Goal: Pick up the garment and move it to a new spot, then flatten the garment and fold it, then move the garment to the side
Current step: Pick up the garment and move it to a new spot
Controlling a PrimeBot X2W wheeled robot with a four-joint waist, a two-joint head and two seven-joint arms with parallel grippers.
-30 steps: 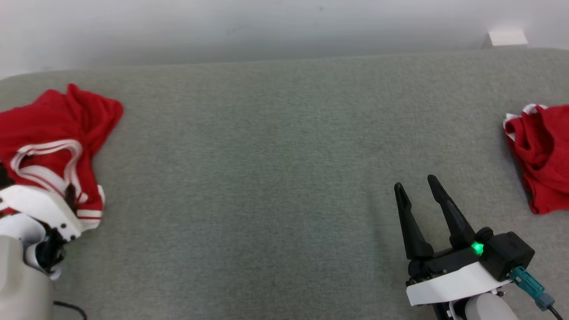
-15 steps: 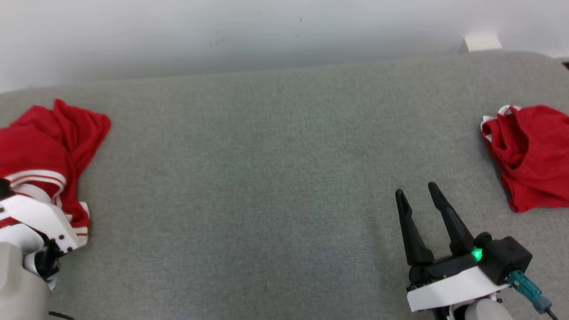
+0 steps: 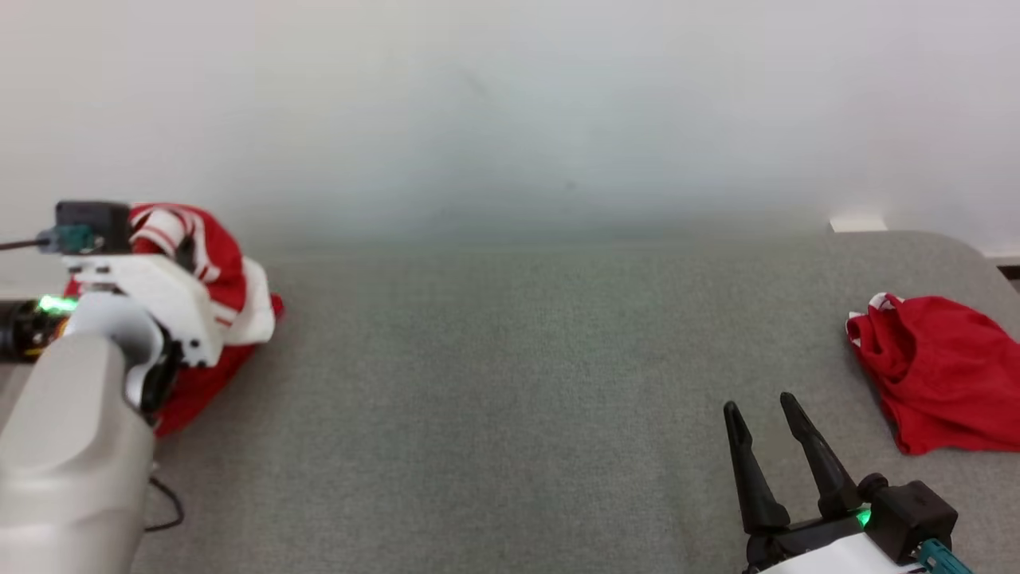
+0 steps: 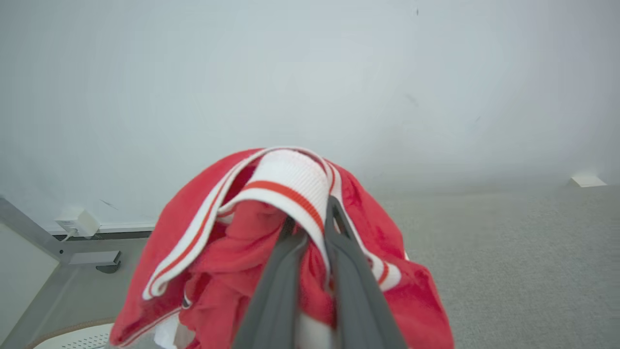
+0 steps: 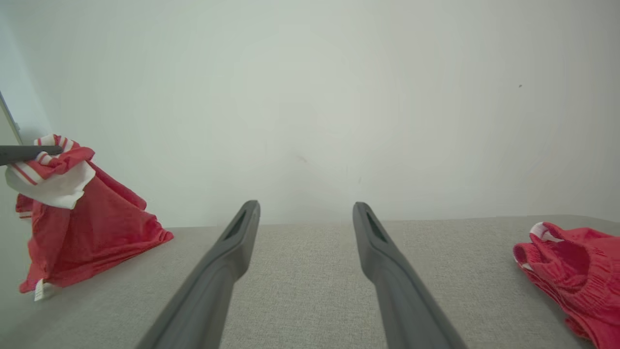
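The garment [image 3: 227, 263] is red with white striped trim. It hangs bunched from my left gripper [image 3: 185, 249] at the far left, its lower end still touching the grey padded surface [image 3: 510, 399]. In the left wrist view the left gripper [image 4: 312, 224] is shut on the garment [image 4: 213, 257], pinching the white trim between its fingers. The right wrist view shows the garment [image 5: 87, 232] draped in a cone below the left gripper [image 5: 29, 153]. My right gripper [image 3: 761, 406] stands open and empty at the lower right, its fingers [image 5: 232, 252] wide apart above the surface.
A second red garment [image 3: 940, 375] lies crumpled at the right edge of the surface, to the right of the right gripper [image 5: 306, 207]. A pale wall rises behind. A small white block [image 3: 857, 223] sits at the back right. A wall plug [image 4: 77, 220] shows far left.
The left gripper has shut on the garment's trim and raised it off the surface. The head camera has tilted up. The right gripper stays open but has moved a little.
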